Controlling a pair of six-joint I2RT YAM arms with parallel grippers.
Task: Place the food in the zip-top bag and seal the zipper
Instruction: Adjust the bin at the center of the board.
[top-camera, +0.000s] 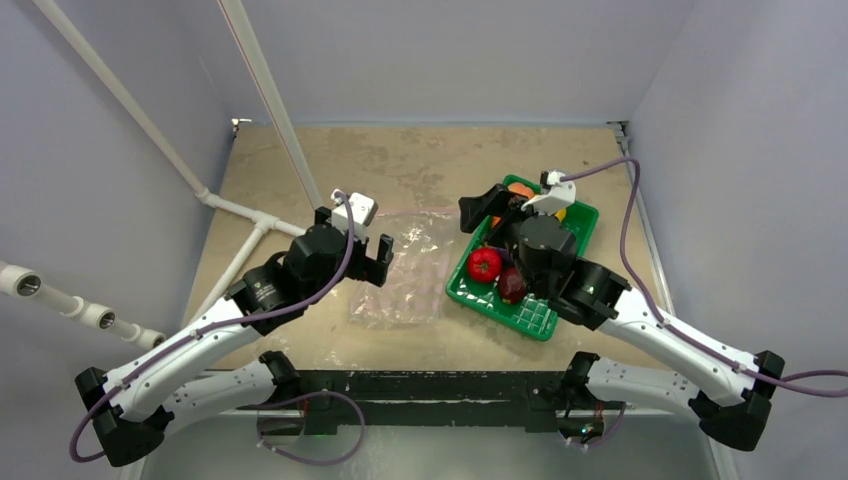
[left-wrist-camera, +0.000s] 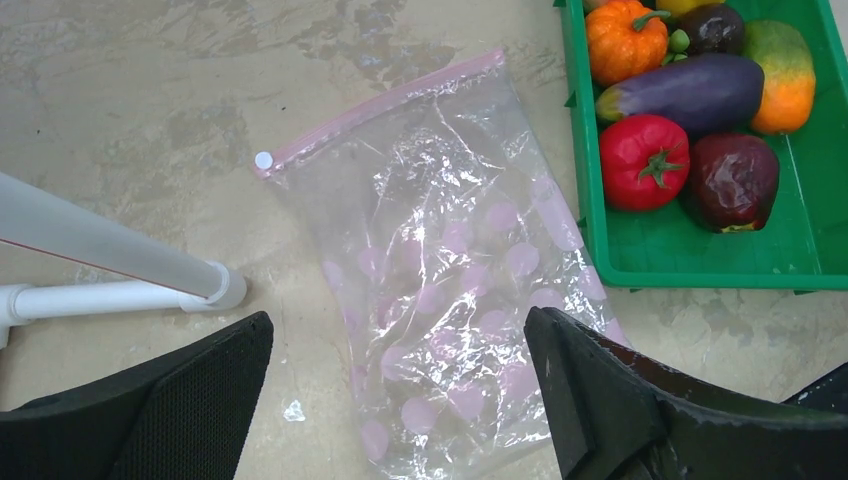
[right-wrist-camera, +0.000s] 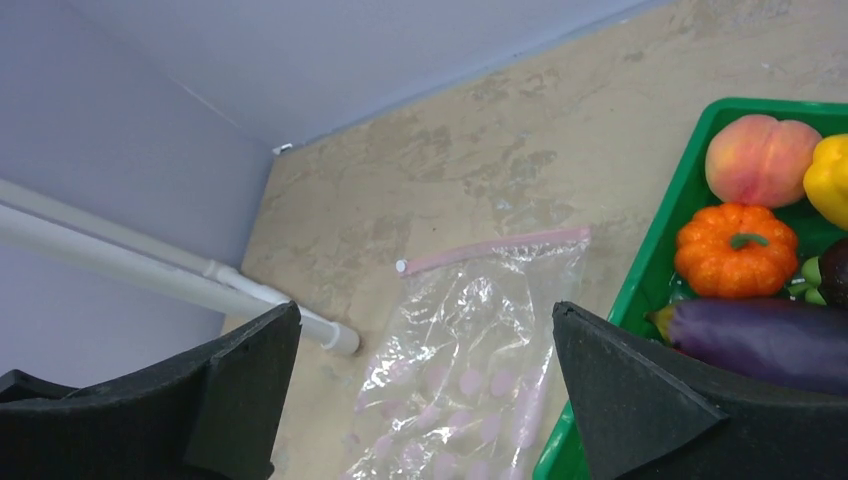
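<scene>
We found the clear bag (left-wrist-camera: 450, 270) lying flat on the tabletop (left-wrist-camera: 130, 90), mid-frame in the left wrist view, its pinkish zipper (left-wrist-camera: 380, 105) along the upper edge. The food (left-wrist-camera: 645, 160) sat in the green tray (left-wrist-camera: 700, 273) at upper right, just beside the bag. Our left pincer (left-wrist-camera: 398, 325) hung wide and empty above the bag; the right pincer (right-wrist-camera: 425, 315) stood wide and empty over the tray.
</scene>
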